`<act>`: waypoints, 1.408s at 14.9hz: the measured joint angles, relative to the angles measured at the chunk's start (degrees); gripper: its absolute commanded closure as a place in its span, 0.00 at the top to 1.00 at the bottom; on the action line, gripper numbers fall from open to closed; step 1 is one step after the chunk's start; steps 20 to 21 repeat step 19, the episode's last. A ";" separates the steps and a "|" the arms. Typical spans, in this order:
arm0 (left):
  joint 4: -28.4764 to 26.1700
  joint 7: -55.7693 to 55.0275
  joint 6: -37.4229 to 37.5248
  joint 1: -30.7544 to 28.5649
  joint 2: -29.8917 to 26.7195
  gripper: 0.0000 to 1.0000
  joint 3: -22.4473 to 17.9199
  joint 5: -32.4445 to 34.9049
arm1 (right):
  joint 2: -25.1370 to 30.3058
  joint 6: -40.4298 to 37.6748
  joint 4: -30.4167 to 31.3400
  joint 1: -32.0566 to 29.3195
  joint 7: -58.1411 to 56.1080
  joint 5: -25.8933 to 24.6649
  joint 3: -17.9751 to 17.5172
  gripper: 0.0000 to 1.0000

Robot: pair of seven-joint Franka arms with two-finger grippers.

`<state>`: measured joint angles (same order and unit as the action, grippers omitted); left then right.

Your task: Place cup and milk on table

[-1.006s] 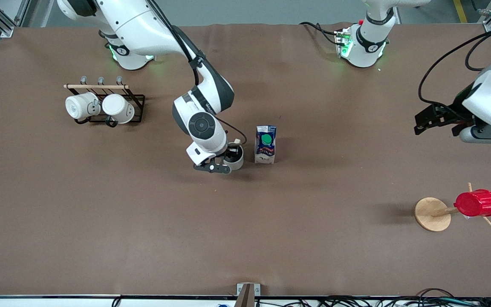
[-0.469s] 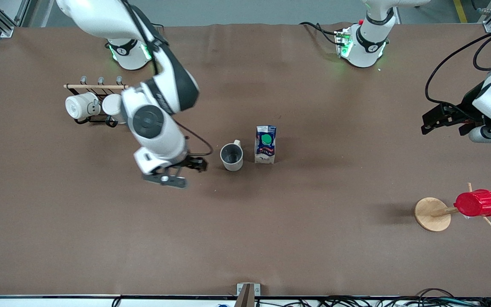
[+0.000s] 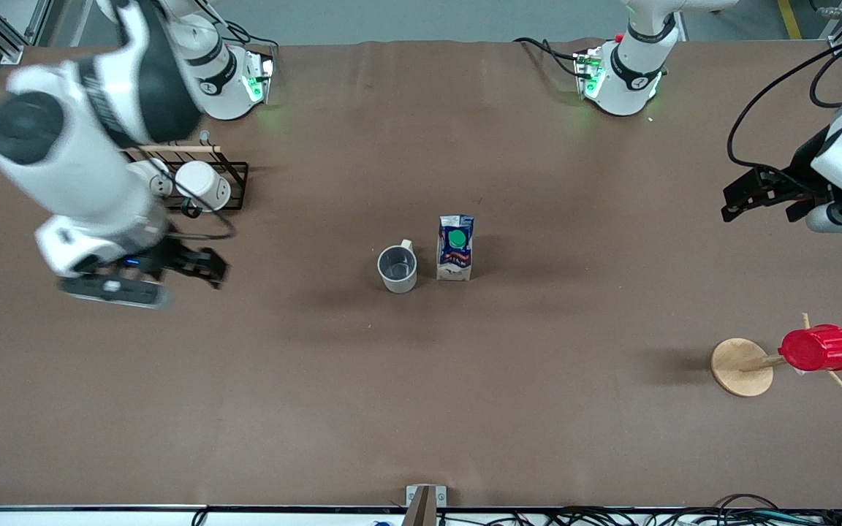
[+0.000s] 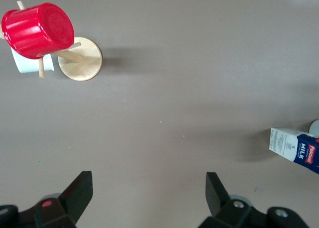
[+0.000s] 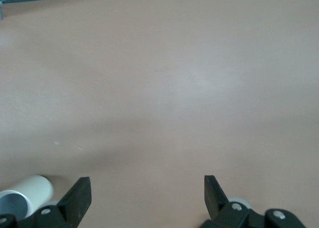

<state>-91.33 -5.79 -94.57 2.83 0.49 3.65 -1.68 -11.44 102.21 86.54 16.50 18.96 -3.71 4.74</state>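
The cup [image 3: 397,268] stands upright on the brown table [image 3: 465,409] near its middle, grey inside showing, handle pointing toward the robots. The milk [image 3: 455,247] stands right beside it toward the left arm's end, a small gap between them; its side shows in the left wrist view [image 4: 295,150]. My right gripper [image 3: 202,267] is open and empty, up over bare table near the mug rack, well away from the cup; its fingers are wide apart in the right wrist view [image 5: 147,198]. My left gripper [image 3: 746,197] is open and empty, waiting over the left arm's end of the table [image 4: 149,193].
A black wire rack [image 3: 234,186] with two white mugs [image 3: 202,184] stands near the right arm's base. A red ribbed cup [image 3: 818,348] hangs on a peg stand with a round wooden base [image 3: 739,367]. A white mug [image 5: 27,195] shows at the right wrist view's edge.
My right gripper let go of the cup, which now stands alone beside the milk, and swung away toward the right arm's end of the table. The left arm barely moved.
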 measured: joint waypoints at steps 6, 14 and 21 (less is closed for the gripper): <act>-4.58 -2.12 -0.82 1.66 -4.13 1.00 0.00 0.00 | 8.00 -9.10 0.20 -17.11 -16.28 0.32 -5.74 1.00; -5.11 -3.20 -0.98 1.69 -5.11 1.00 0.07 0.00 | 9.19 -11.69 0.28 -19.07 -16.64 4.16 -5.92 1.00; -5.46 -3.25 -1.25 1.74 -5.09 1.00 0.18 0.00 | 9.29 -11.61 0.44 -19.08 -16.65 4.64 -4.88 1.00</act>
